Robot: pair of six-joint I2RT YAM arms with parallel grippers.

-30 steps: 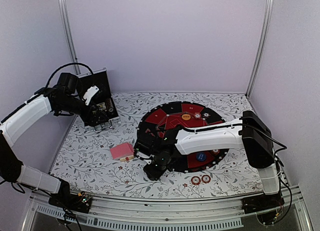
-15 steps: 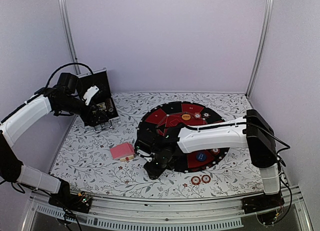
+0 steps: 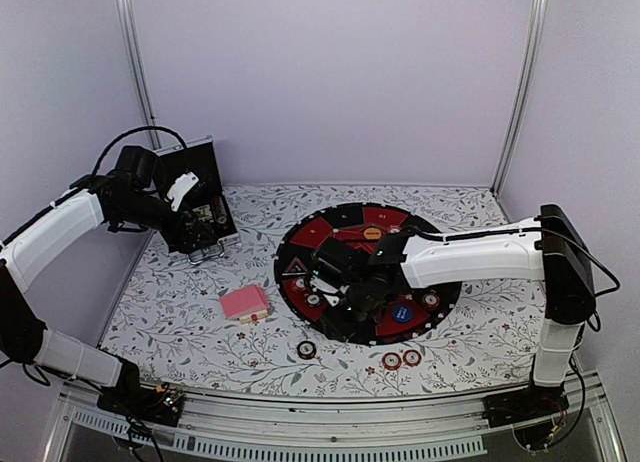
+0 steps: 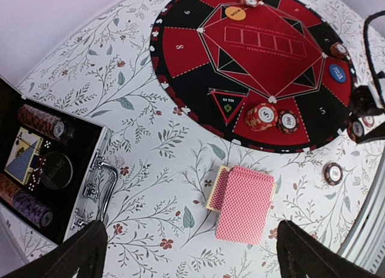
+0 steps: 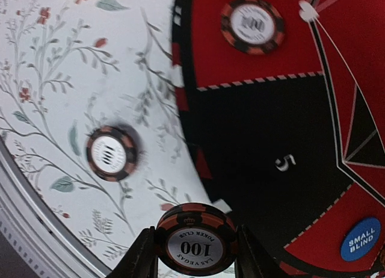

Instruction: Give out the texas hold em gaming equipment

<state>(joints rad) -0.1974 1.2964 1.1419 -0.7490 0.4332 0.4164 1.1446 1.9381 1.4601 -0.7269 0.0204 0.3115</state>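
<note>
My right gripper is shut on a brown-and-black "100" poker chip, held flat between its fingers above the round red-and-black mat's front left edge. In the top view the right gripper hovers there. One like chip lies on the flowered cloth, also seen as a chip in the right wrist view. Pink-backed cards lie stacked left of the mat. My left gripper hangs open high above the cards. The orange button and blue button sit on the mat.
A black silver-edged case stands open at the back left, with chip rolls inside. Two red-and-white chips lie on the cloth in front of the mat. A chip stack sits on the mat's near sector.
My right gripper has risen off the cloth in front of the mat and swung back right over the mat's edge. A chip now shows on the cloth where it was. The left arm is still.
</note>
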